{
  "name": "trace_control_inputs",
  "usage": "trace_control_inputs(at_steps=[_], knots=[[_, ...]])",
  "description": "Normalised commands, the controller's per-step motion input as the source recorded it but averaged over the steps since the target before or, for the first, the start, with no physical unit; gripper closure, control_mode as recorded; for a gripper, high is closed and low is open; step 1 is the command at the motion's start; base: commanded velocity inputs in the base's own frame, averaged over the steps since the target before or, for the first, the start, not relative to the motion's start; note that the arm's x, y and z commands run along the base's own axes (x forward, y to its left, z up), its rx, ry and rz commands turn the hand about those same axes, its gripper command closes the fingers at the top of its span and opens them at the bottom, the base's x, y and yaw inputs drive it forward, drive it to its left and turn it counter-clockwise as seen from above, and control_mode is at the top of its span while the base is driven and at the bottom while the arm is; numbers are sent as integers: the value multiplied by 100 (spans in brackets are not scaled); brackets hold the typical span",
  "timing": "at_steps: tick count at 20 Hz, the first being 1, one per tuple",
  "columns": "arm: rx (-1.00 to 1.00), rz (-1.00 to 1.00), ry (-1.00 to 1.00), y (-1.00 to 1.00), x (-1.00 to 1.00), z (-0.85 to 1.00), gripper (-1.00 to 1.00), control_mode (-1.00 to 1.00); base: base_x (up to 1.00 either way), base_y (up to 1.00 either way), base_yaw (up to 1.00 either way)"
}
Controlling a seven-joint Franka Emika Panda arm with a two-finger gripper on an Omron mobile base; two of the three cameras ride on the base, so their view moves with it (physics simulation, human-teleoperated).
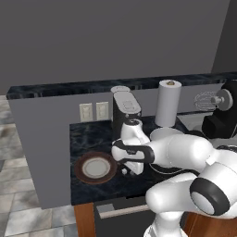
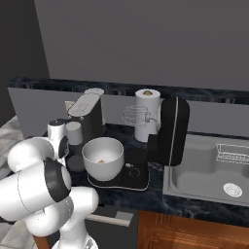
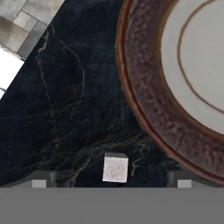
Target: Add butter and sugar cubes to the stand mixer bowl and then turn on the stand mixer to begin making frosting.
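Spread wide, the jaws of the white arm's two-finger gripper (image 3: 111,179) straddle a tiny whitish sugar cube (image 3: 115,168) that sits on the dark marbled counter (image 3: 65,113), so that a straight closing would pinch it evenly; nothing is held yet. Just beside that cube lies the flat white plate with a brown rim (image 3: 148,118), bare across the part in view, which suggests that this cube sits off the plate. On the cube's other side stands the large round off-white stand mixer bowl (image 2: 102,156) on the flat base of the black stand mixer (image 2: 170,131), whose head is tilted back to leave the bowl open. A small tan lump inside the bowl may be another cube. No butter can be made out.
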Motion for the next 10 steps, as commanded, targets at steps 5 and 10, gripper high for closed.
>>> trace_control_inputs(at_steps=[5,10], knots=[[0,0,2,2,-16,-2,-100,-100,0,0,0],[0,0,0,0,-22,-1,-100,-100,0,0,0]])
